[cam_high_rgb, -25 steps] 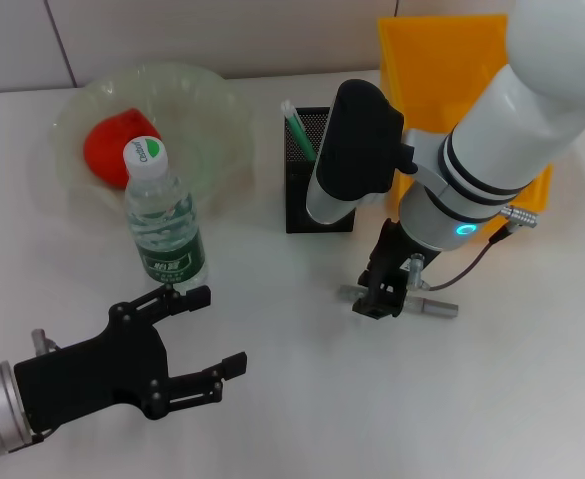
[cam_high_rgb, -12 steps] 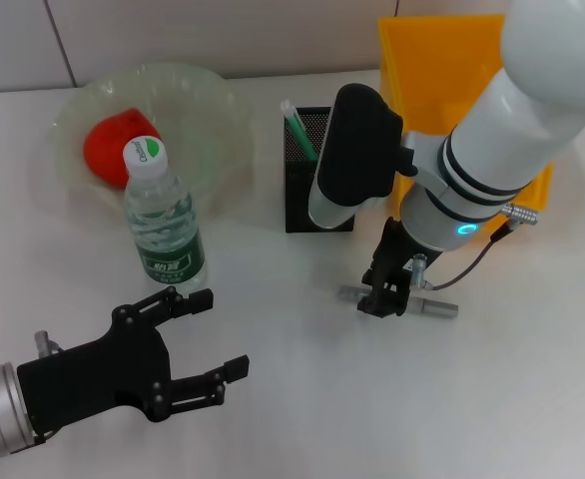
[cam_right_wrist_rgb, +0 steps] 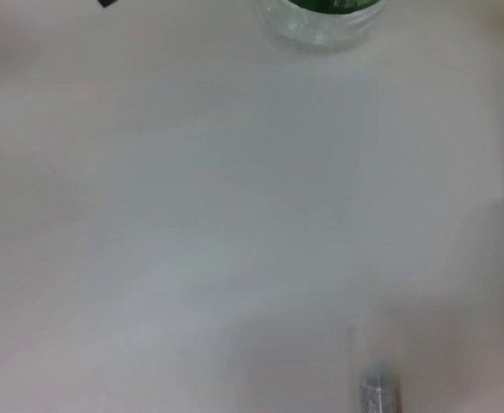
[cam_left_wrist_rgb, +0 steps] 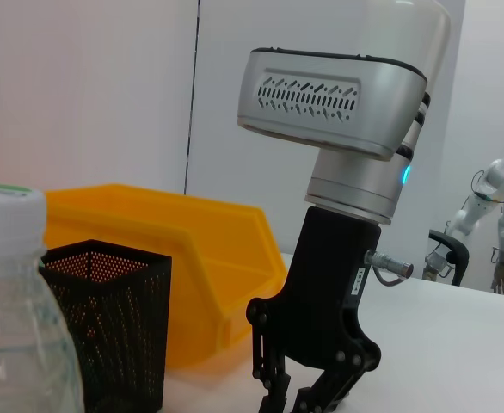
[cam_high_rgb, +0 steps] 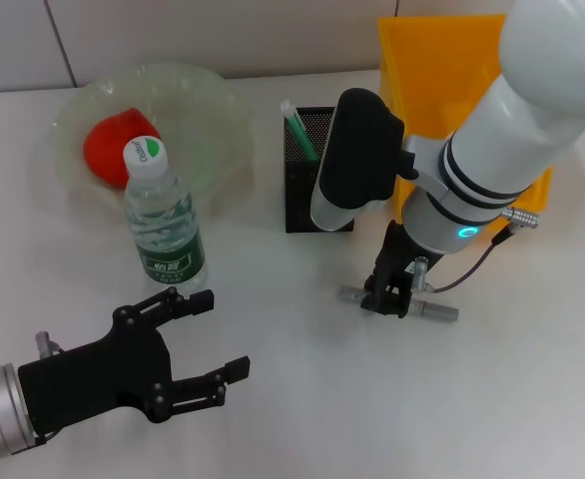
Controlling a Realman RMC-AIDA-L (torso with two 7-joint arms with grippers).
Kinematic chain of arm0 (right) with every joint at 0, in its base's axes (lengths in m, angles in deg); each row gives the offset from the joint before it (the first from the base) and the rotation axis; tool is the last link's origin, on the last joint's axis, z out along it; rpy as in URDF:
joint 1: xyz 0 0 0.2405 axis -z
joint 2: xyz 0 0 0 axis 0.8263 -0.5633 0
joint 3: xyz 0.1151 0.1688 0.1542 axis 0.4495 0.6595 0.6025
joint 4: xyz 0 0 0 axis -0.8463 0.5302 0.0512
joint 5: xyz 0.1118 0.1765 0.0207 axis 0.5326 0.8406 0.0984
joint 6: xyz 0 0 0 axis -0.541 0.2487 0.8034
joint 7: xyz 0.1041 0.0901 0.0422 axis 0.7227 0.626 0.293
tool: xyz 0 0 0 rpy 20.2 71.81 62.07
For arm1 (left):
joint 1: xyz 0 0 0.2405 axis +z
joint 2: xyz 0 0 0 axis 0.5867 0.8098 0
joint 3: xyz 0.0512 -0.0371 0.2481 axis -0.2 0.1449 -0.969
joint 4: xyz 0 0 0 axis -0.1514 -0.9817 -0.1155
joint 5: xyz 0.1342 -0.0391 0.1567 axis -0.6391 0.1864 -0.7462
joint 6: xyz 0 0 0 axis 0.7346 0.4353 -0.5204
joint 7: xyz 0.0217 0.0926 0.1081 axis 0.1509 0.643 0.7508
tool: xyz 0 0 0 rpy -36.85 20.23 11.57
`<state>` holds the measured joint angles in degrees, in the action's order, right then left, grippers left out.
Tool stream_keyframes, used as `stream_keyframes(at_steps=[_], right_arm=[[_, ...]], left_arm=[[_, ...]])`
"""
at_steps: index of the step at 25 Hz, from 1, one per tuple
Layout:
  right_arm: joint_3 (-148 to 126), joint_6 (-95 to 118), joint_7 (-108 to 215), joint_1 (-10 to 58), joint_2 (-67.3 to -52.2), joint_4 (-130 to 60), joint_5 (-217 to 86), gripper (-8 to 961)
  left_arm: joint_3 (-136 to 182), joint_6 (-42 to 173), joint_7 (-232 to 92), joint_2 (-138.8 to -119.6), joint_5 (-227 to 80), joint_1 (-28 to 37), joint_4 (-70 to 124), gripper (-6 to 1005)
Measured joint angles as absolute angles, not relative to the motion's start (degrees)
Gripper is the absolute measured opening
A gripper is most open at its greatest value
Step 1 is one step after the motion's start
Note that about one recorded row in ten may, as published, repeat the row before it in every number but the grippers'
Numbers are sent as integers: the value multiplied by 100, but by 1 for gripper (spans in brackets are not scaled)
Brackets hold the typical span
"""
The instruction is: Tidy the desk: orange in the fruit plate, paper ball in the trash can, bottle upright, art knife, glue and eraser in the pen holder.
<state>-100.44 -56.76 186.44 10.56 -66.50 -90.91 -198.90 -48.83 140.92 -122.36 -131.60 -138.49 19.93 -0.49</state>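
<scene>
The grey art knife (cam_high_rgb: 427, 307) lies flat on the table in front of the black mesh pen holder (cam_high_rgb: 310, 172). My right gripper (cam_high_rgb: 387, 299) is down over the knife's left half with its fingers closing on it; it also shows in the left wrist view (cam_left_wrist_rgb: 308, 397). My left gripper (cam_high_rgb: 188, 344) is open and empty, low over the table in front of the upright bottle (cam_high_rgb: 163, 225). The orange (cam_high_rgb: 118, 148) sits in the fruit plate (cam_high_rgb: 218, 120). A green-tipped item (cam_high_rgb: 300, 132) stands in the holder. Paper ball and eraser are out of view.
A yellow bin (cam_high_rgb: 442, 60) stands behind the right arm at the back right. The right forearm hangs over the pen holder's right side. The bottle stands just in front of the plate's rim. The right wrist view shows the knife's end (cam_right_wrist_rgb: 379, 391).
My right gripper has shifted slightly right along the knife and settled lower over it. The knife, the bottle and the left gripper have not moved.
</scene>
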Motion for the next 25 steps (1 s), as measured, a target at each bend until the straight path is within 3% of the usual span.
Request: stream_keyframes(at_steps=[16,25], right_arm=[[-9733,-6074,18656,1088,-6649,-9461,-19842,148],[-8068,-7446,18659,1415,-6632,-11475,-19319,141]], left_arm=[[-4883,14085,-12227,-13169,-13853,1993,-89,866],[-4876,14104,-12237,-13165,-13859,1962,-102,866]])
